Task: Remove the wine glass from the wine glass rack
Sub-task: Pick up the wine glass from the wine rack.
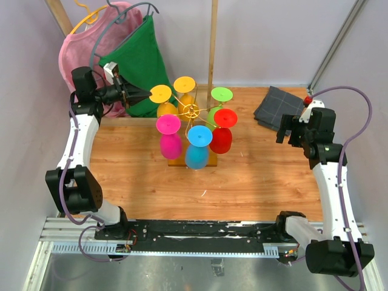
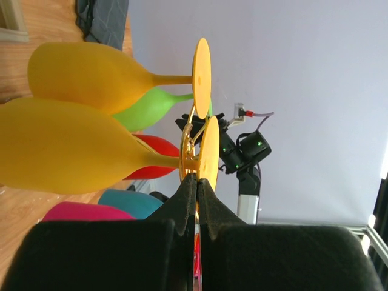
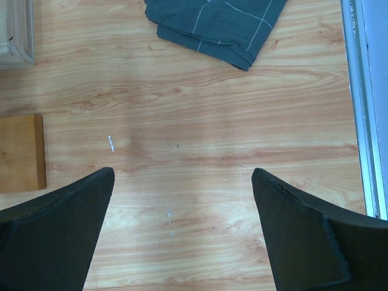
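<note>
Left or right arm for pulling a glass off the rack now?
Left. The left gripper is shut at the foot rim of a yellow wine glass on the wine glass rack. The right gripper hangs open over the table near the folded cloth, away from the rack.

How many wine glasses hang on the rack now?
6 around the rack: yellow glass back left, second yellow glass at back, green glass back right, red glass right, blue glass front, pink glass front left. None seem hidden.
</note>
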Robot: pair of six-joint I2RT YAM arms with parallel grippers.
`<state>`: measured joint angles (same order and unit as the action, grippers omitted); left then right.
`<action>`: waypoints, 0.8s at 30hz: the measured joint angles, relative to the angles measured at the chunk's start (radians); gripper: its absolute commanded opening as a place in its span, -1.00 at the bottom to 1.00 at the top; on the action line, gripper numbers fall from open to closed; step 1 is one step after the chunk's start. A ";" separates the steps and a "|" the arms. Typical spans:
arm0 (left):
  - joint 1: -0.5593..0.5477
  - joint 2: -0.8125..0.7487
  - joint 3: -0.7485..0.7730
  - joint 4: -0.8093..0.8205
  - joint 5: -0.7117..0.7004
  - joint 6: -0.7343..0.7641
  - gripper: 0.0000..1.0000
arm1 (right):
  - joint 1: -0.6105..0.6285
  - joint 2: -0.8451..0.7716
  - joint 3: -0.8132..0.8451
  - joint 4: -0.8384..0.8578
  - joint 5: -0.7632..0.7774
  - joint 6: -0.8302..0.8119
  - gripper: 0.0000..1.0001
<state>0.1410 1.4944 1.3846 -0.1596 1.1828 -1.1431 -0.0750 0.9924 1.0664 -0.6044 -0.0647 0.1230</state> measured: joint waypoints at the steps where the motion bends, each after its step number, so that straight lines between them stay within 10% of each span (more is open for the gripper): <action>1: 0.000 0.003 0.004 -0.001 0.000 0.002 -1.00 | 0.000 0.000 0.000 0.000 0.002 0.000 0.97; 24: 0.000 0.074 0.076 -0.003 0.011 0.010 -1.00 | 0.000 0.000 0.000 0.000 0.011 -0.002 0.96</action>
<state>0.1406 1.5688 1.4601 -0.1623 1.1942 -1.1336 -0.0750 0.9928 1.0664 -0.6044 -0.0532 0.1207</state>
